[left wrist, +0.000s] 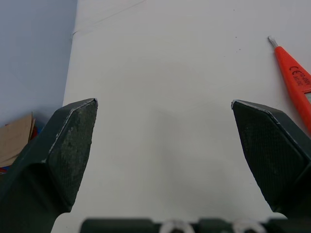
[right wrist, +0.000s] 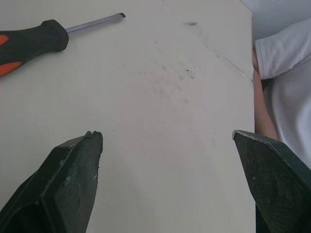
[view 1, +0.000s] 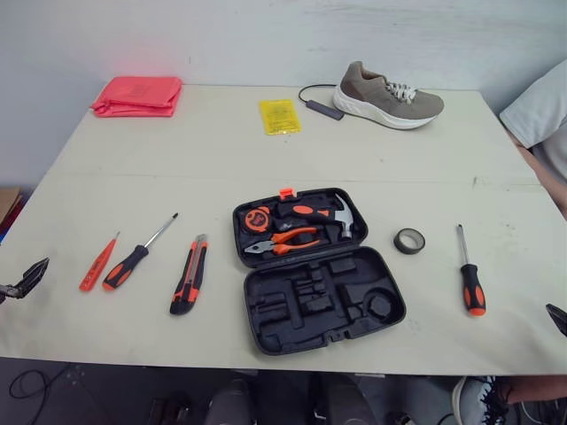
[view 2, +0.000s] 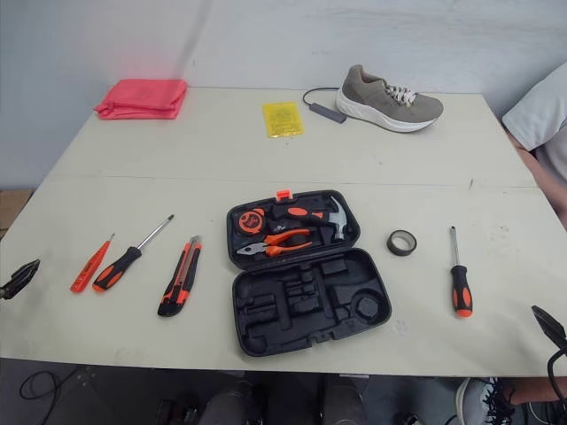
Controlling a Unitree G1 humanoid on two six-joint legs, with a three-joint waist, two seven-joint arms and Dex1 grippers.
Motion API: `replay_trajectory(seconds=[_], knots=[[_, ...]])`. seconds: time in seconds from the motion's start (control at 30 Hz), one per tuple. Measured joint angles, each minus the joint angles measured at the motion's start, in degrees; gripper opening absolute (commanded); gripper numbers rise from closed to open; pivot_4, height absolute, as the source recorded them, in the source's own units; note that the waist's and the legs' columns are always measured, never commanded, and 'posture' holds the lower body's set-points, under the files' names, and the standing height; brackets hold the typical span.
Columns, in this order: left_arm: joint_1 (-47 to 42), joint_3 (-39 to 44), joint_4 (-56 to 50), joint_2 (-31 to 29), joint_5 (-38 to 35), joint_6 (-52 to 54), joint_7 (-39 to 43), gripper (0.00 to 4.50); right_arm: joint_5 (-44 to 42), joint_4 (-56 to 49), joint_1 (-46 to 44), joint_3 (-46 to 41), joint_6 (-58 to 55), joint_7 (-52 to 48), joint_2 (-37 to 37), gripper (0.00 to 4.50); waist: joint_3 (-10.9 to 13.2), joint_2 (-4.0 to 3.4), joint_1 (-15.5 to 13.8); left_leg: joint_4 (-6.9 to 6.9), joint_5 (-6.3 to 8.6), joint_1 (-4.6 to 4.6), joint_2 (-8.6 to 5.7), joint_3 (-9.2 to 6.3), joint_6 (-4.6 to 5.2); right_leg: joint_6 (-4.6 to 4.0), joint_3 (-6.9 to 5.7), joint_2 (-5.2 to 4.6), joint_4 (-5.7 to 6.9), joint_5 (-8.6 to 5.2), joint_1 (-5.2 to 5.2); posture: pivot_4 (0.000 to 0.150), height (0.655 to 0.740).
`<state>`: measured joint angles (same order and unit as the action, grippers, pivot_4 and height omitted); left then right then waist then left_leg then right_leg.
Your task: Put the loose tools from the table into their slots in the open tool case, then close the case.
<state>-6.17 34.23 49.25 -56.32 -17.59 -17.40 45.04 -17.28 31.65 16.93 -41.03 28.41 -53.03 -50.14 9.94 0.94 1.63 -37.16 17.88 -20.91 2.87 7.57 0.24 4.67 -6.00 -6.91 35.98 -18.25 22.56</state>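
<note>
Head view first: the tool case [view 1: 319, 270] lies open at the front middle of the table [view 1: 221, 159]. A hammer [view 1: 330, 215], pliers [view 1: 285, 242] and a tape measure [view 1: 257, 220] sit in its far half, and the near half shows empty moulded slots.

Left of it lie the utility knife [view 1: 190, 274], a black-handled screwdriver [view 1: 137, 254] and the orange tester [view 1: 97, 262], each apart. To the right a tape roll [view 1: 408, 240] sits near the case, then a second screwdriver [view 1: 469, 274].

Along the back are a shoe [view 1: 387, 96], a yellow packet [view 1: 279, 116] and a pink cloth [view 1: 137, 95]. A person's sleeve [view 1: 540, 111] is at the right edge.

The left gripper [view 1: 25, 280] hangs at the table's left edge, the right gripper [view 1: 558, 319] at its right front.

Left wrist view: its fingers [left wrist: 73, 141] are spread wide over bare tabletop, gripping nothing, with the orange tester close beside one.

Right wrist view: these fingers [right wrist: 73, 179] are wide apart too. The second screwdriver lies ahead, and the sleeve is past the table edge.
</note>
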Motion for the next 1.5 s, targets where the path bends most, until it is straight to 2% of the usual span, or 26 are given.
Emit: replay_trajectory(seconds=[0.13,0.2,0.4,0.63,0.8,0.9,0.93,1.0,1.07,1.27,1.5], knots=[[-0.07,0.57,-1.11,0.50,-2.08,2.47,1.48,4.47,-0.57,-0.07,-0.80,0.31,-0.23,-0.45,0.03,4.50,0.00,0.00,0.00,0.00,0.00,0.00,0.00,0.00,-0.01,0.00,0.00,0.00,0.00,0.00,0.00,0.150,0.7400],[-0.28,1.44,-3.94,1.98,-5.53,6.16,3.41,4.47,-2.04,-0.60,-2.23,1.10,-1.63,-1.27,0.60,4.50,0.00,0.00,0.01,-0.03,-0.05,0.02,0.01,-0.01,-0.09,0.00,0.01,0.00,0.02,0.00,-0.03,0.150,0.7400],[-0.38,0.76,-18.29,3.60,-11.06,16.45,7.59,4.47,-5.45,-8.77,-6.49,4.01,-8.75,-1.96,0.89,4.50,0.00,-0.01,-0.02,-0.03,-0.10,0.00,0.00,-0.03,-0.16,0.00,0.08,0.00,0.05,0.00,-0.03,0.150,0.7400],[0.21,-8.84,-40.64,6.67,-11.75,25.53,10.12,4.47,-8.13,-23.22,-13.00,14.87,-23.34,-8.62,-3.84,4.50,0.01,-0.06,-0.10,-0.08,-0.11,-0.11,0.02,-0.08,-0.15,0.00,0.13,0.12,0.03,0.00,-0.01,0.150,0.7400],[0.36,-16.31,-50.03,7.40,-10.71,28.85,11.31,4.47,-6.45,-24.16,-24.03,23.96,-28.57,-11.08,-4.10,4.50,0.05,-0.14,0.00,-0.18,-0.11,-0.08,0.05,0.02,-0.15,0.01,0.10,0.21,0.07,0.01,0.02,0.150,0.7400],[0.01,-19.30,-52.96,10.45,-10.66,31.72,9.77,4.47,-4.56,-22.33,-29.92,28.67,-30.19,-12.31,-3.78,4.50,0.09,-0.20,-0.09,-0.23,-0.13,-0.16,0.05,0.02,-0.14,0.01,0.09,0.23,0.07,0.01,0.06,0.150,0.7400],[0.13,-20.55,-53.27,10.68,-10.17,31.86,9.74,4.23,-3.86,-21.49,-31.61,30.09,-30.48,-12.60,-3.44,4.50,0.09,-0.19,-0.10,-0.29,-0.15,-0.20,0.08,0.00,-0.16,0.01,0.07,0.26,0.07,0.01,0.06,0.150,0.7400],[0.63,-22.64,-54.19,10.67,-8.60,31.66,10.04,3.59,-2.53,-19.69,-34.65,32.74,-30.73,-13.11,-2.51,3.95,0.09,-0.20,-0.10,-0.35,-0.17,-0.23,0.06,0.01,-0.13,0.01,0.04,0.32,0.07,0.01,0.07,0.150,0.7400],[1.46,-23.87,-55.81,10.67,-7.83,31.62,10.25,2.70,-1.50,-18.54,-35.99,34.36,-30.54,-13.35,-1.83,3.14,0.09,-0.20,-0.18,-0.38,-0.17,-0.24,0.05,0.01,-0.11,0.02,0.06,0.29,0.06,0.01,0.07,0.150,0.7400],[2.24,-29.26,-59.60,12.51,-3.71,32.25,8.41,0.00,3.67,-14.13,-39.88,38.65,-27.47,-13.09,0.57,0.11,0.10,-0.21,-0.12,-0.45,-0.17,-0.26,0.05,0.00,-0.07,0.04,0.07,0.25,0.10,0.02,0.05,0.150,0.7400],[-1.74,-35.76,-60.28,16.61,2.84,35.34,2.70,0.00,8.12,-11.46,-43.53,43.21,-25.94,-11.63,5.61,0.04,0.10,-0.21,-0.12,-0.56,-0.18,-0.27,0.06,0.01,-0.08,0.04,0.07,0.29,0.19,0.02,0.06,0.150,0.7400]])
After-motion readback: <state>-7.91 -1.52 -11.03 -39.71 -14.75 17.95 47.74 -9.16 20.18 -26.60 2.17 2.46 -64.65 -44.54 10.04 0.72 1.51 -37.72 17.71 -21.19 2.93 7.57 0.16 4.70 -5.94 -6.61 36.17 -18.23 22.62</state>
